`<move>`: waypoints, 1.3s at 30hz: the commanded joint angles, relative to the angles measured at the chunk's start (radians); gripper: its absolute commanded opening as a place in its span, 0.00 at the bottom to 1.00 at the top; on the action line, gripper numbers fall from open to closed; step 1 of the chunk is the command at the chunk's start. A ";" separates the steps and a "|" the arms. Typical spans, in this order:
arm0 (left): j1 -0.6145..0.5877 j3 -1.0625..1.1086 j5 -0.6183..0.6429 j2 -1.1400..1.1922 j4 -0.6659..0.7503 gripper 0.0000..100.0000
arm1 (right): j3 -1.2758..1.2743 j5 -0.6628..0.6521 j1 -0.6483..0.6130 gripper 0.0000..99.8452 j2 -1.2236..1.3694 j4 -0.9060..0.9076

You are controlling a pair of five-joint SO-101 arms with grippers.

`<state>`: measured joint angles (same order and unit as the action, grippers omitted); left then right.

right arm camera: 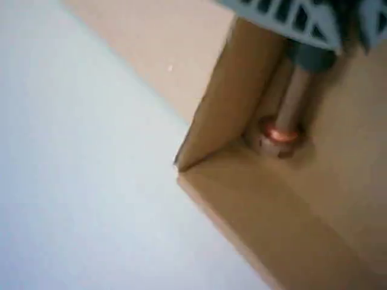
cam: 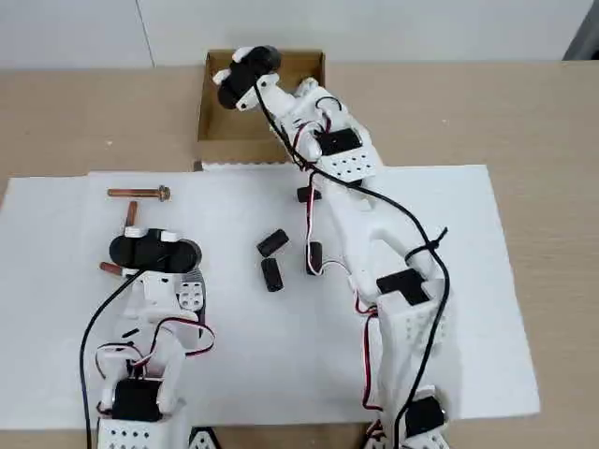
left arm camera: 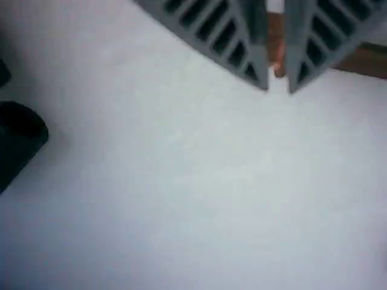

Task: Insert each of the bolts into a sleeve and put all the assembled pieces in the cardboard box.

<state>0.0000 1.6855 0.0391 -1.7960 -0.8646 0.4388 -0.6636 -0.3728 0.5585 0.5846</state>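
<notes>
Gripping a sleeved bolt [right arm camera: 291, 112], right claw [right arm camera: 347, 36] overhangs box [right arm camera: 242, 78].

Over the cardboard box [cam: 217, 126] the right gripper [cam: 241, 79] is hanging, clamping a sleeved bolt [right arm camera: 296, 96]; the left gripper [left arm camera: 277, 81], well apart from it, is empty.

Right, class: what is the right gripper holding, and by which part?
An assembled piece: the right gripper grips it by the dark sleeve, and the bolt points head down inside the cardboard box.
</notes>
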 commanded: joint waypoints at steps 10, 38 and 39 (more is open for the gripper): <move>0.000 -0.004 0.002 -0.011 -0.006 0.01 | 0.049 0.331 0.005 0.00 -0.338 0.423; 0.002 -0.004 0.002 -0.011 -0.006 0.01 | 0.048 0.649 0.005 0.00 -0.862 1.053; 0.002 -0.004 0.002 -0.011 -0.006 0.01 | 0.044 0.663 0.005 0.00 -0.877 1.066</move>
<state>0.0000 1.6855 0.0391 -1.7960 -0.8646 0.4450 -0.0330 -0.3728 -0.2501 1.6141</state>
